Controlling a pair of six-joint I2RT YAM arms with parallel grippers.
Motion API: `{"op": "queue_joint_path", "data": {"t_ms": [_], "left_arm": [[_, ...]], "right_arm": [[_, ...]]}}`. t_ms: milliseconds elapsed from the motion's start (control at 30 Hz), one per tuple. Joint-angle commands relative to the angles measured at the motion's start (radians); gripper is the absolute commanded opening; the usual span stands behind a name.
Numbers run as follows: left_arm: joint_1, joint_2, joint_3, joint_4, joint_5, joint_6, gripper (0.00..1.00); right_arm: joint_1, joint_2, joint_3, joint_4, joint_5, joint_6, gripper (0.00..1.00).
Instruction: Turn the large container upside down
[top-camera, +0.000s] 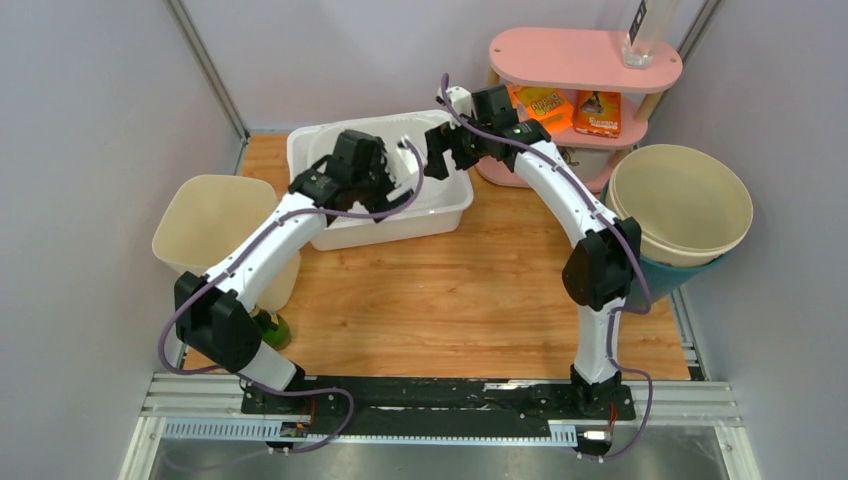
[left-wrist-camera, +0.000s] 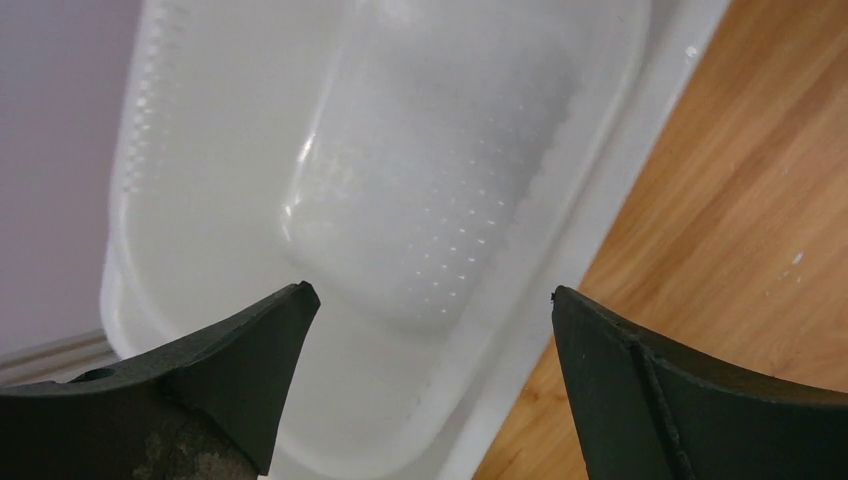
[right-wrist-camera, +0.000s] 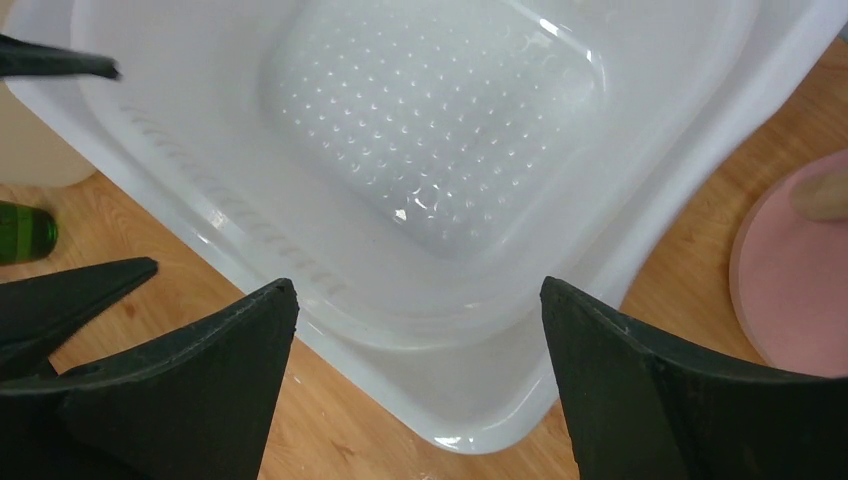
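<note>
The left pincer (left-wrist-camera: 435, 300) and the right pincer (right-wrist-camera: 420, 290) stand wide apart over the upright white rectangular plastic container (top-camera: 425, 212).

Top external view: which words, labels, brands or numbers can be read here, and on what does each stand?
No text can be read with certainty.
Two orange snack packets on the pink two-tier shelf: printed, but too blurred to read.
The black strip on the clear tall vessel: white marks, too small to read.
The large white plastic container: no text visible in any view.
</note>
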Motion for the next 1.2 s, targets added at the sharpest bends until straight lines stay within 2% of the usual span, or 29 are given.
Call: {"op": "queue_joint_path", "data": {"t_ms": [0, 167, 233, 367, 500, 700, 900, 1167], "left_arm": [[0.094, -0.026, 0.231, -0.179, -0.043, -0.369, 1.0], [0.288, 0.154, 0.507, -0.388, 0.061, -0.708, 1.0], [0.352, 0.219, 0.545, -0.413, 0.089, -0.807, 1.0], [0.43, 0.284, 0.55, -0.364, 0.175, -0.894, 1.0], [0.49, 0.352, 0.574, -0.34, 0.293, -0.94, 1.0], [0.506, 0.434, 0.619, -0.335, 0.27, -0.953, 1.0], [0.506, 0.408, 0.644, -0.335, 0.331, -0.956, 1.0], [0.537, 0.403, 0.634, -0.359, 0.114, -0.949, 1.0]], "right_arm": [[0.006, 0.056, 0.099, 0.03, -0.042, 0.08, 0.96], [0.002, 0.116, 0.159, 0.037, -0.059, 0.134, 1.0], [0.002, 0.142, 0.181, 0.043, -0.059, 0.152, 1.0], [0.002, 0.181, 0.199, 0.061, -0.042, 0.167, 1.0], [0.001, 0.189, 0.188, 0.07, -0.016, 0.166, 1.0], [0.002, 0.179, 0.144, 0.069, -0.001, 0.142, 1.0], [-0.001, 0.179, 0.131, 0.07, 0.018, 0.116, 1.0], [-0.006, 0.179, 0.124, 0.071, 0.011, 0.107, 1.0]]}}
